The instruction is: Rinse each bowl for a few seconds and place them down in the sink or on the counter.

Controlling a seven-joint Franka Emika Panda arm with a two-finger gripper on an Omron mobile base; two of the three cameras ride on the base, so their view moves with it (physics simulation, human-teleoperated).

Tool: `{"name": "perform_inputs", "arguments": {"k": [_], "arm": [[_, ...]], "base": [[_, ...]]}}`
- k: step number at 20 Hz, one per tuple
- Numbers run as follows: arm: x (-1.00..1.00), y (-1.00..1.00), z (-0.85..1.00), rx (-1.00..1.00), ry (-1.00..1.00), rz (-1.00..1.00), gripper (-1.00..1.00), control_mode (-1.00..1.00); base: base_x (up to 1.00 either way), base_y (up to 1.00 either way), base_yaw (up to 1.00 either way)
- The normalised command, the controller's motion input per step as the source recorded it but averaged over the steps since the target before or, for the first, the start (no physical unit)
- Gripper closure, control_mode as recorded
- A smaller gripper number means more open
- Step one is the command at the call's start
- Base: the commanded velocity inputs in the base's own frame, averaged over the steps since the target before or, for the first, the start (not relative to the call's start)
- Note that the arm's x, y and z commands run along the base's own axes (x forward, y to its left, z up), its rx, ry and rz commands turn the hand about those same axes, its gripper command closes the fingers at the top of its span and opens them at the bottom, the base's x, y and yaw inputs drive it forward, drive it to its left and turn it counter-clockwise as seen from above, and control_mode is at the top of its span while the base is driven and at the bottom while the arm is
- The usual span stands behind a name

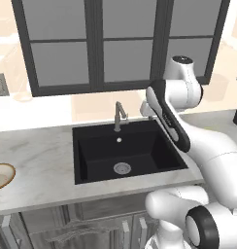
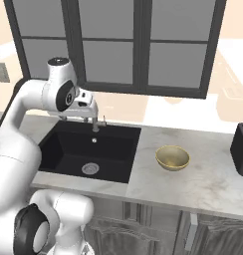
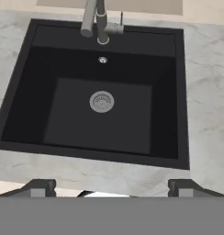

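The black sink [image 1: 127, 155] sits sunk into the marbled counter [image 1: 38, 165], with its round silver drain [image 3: 102, 101] near the middle of the basin floor and the grey faucet [image 1: 119, 115] rising at the far edge, in front of the dark-framed window [image 2: 138, 45].

The gripper [image 3: 111, 187] hangs above the sink's near rim, looking down into the basin; its two dark fingertips [image 3: 39, 187] stand wide apart — released, with nothing between them.

The bowls lie well apart, one on each side of the sink. The shallow bowl [image 1: 1, 176], tan-rimmed with a cream inside, rests on the counter far to the left, cut by the edge of the left base view. The deeper olive-yellow bowl [image 2: 172, 158] stands upright on the counter just right of the sink, between the basin and a dark appliance [image 2: 240, 149] at the right edge. The white arm [image 2: 39, 99] arches over the left part of the sink in the right base view.
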Motion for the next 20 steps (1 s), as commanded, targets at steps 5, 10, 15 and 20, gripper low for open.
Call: {"name": "perform_inputs", "arguments": {"k": [5, 10, 15, 20], "arm": [[-0.41, 0.00, 0.00, -0.03, -0.15, 0.00, -1.00, -1.00], [-0.33, 0.00, 0.00, -0.01, -0.09, 0.00, -1.00, -1.00], [-0.15, 0.00, -0.01, -0.05, -0.17, 0.00, -1.00, -1.00], [-0.04, 0.01, -0.12, -0.01, -0.15, 0.00, -1.00, -1.00]], "base": [[0.00, 0.00, 0.00], [0.00, 0.00, 0.00], [0.00, 0.00, 0.00], [0.00, 0.00, 0.00]]}}
